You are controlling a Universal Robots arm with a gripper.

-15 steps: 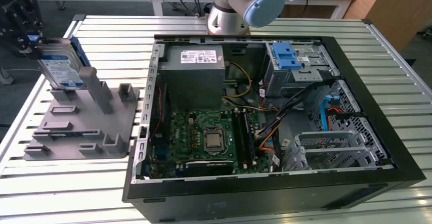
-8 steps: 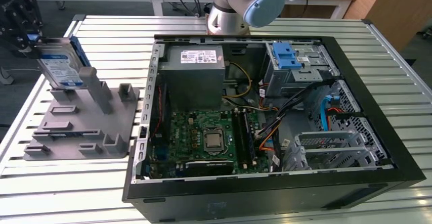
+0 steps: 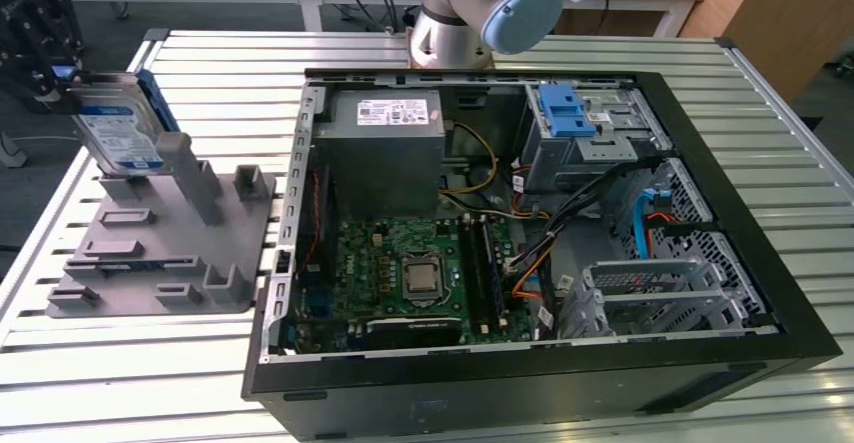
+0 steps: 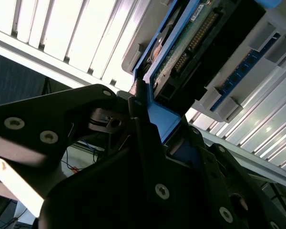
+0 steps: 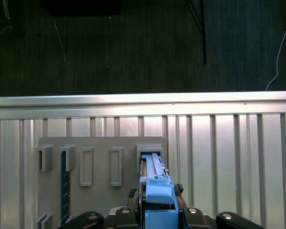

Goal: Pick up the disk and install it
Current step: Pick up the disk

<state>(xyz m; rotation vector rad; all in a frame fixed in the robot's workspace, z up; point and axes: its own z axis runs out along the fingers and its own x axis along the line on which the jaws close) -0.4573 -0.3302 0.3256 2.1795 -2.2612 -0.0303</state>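
gripper: closed on the blue rail along the disk's top edge, judging by both wrist views.
disk: standing on edge in the far slot of the grey holder, label facing the near side, at the exterior view's left.
long axis: roughly upright, running from the holder up to the gripper directly above it.
seating: judged not lifted clear; its lower edge sits at the slot.
computer case: open, well apart on the exterior view's right, with the drive cage in its far right corner.
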